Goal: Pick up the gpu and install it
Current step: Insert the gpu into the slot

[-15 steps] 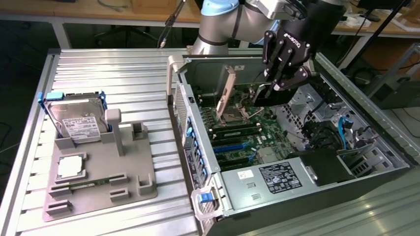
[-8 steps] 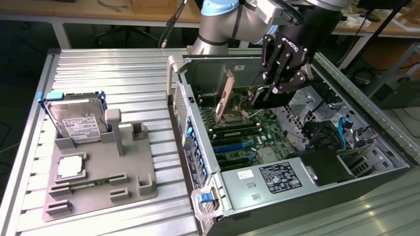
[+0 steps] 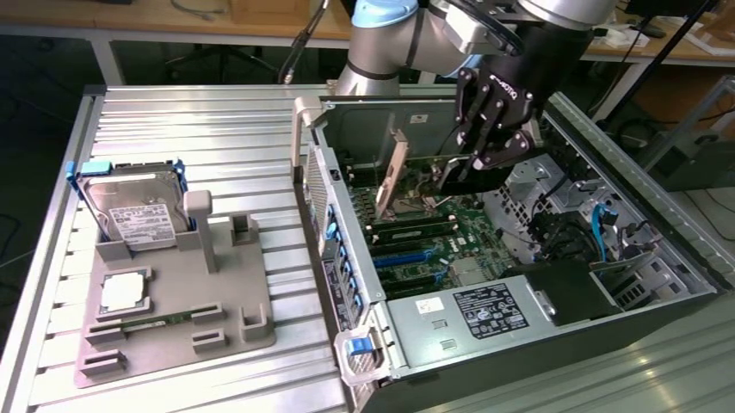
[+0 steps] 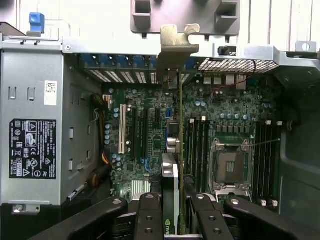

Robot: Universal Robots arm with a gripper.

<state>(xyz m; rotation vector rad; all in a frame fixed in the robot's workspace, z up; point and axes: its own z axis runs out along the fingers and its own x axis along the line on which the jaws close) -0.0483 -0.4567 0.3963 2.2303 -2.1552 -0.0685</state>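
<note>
My gripper (image 3: 491,159) is inside the open computer case (image 3: 344,258), shut on the gpu (image 3: 398,168), which stands on edge over the motherboard (image 3: 431,245). The exterior view shows its silver end bracket near the case's rear wall and the black cooler under my fingers. From the wrist camera, the gpu (image 4: 172,170) runs edge-on between my fingers (image 4: 149,215), its bracket (image 4: 175,45) up against the rear slot openings. The card hangs over the expansion slots (image 4: 142,132), beside the memory slots; whether it touches a slot I cannot tell.
On the exterior view's left, a grey fixture plate (image 3: 172,301) holds a hard drive (image 3: 138,211), a processor (image 3: 124,292) and a memory stick (image 3: 150,320). In the case are the power supply (image 3: 483,310), the processor socket (image 4: 231,167) and drive bays (image 3: 552,185).
</note>
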